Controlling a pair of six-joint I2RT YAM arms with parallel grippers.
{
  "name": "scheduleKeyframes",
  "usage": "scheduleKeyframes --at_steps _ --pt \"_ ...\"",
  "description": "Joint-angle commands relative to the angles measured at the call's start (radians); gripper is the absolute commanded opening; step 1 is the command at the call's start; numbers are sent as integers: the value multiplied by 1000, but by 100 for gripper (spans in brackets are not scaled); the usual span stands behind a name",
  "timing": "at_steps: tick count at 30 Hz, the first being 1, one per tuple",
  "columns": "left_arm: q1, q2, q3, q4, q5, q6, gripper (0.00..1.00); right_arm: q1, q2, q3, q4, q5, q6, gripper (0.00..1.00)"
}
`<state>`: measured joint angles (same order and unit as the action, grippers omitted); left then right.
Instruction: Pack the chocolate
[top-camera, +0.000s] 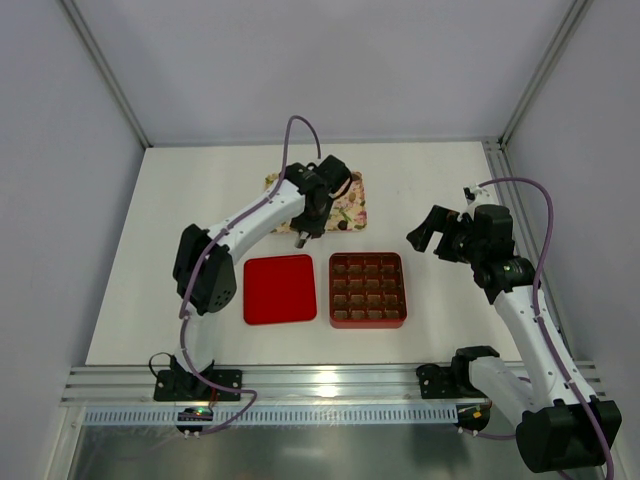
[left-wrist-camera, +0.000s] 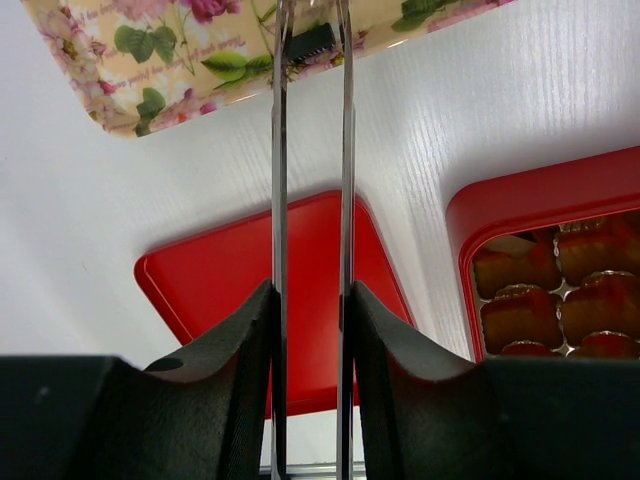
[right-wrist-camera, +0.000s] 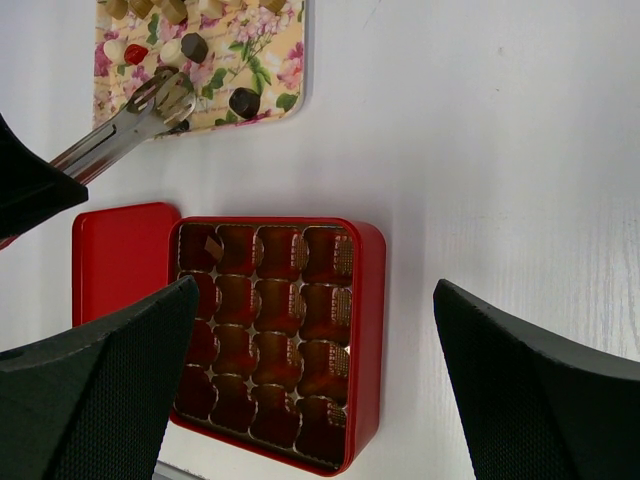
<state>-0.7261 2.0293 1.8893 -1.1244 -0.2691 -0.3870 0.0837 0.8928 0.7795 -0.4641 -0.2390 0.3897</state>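
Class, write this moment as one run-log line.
left pincer shut on tongs | tongs at dark chocolate on tray | right pincer open

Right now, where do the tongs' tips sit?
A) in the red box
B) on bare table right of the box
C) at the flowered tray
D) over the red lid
C: in the right wrist view the tongs end over the tray near its corner, and the left wrist view shows a dark chocolate between the tips there.
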Motion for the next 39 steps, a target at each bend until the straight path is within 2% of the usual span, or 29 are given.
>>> scheduleKeyframes --at_steps 1,10,21,31,39 --pt "-3 -21 54 -20 -10 8 33 1 -6 4 33 -10 -15 100" --pt "-3 -24 116 -49 -30 22 24 -1 -9 4 31 -11 -17 100" --pt "-15 -101 145 -75 24 13 24 -1 -3 6 36 -11 -12 100" --pt "-139 -222 88 -94 30 -29 24 1 -2 6 35 -6 -11 100" --pt "-289 -284 -1 -91 -8 -99 24 1 -6 10 24 -5 -12 100"
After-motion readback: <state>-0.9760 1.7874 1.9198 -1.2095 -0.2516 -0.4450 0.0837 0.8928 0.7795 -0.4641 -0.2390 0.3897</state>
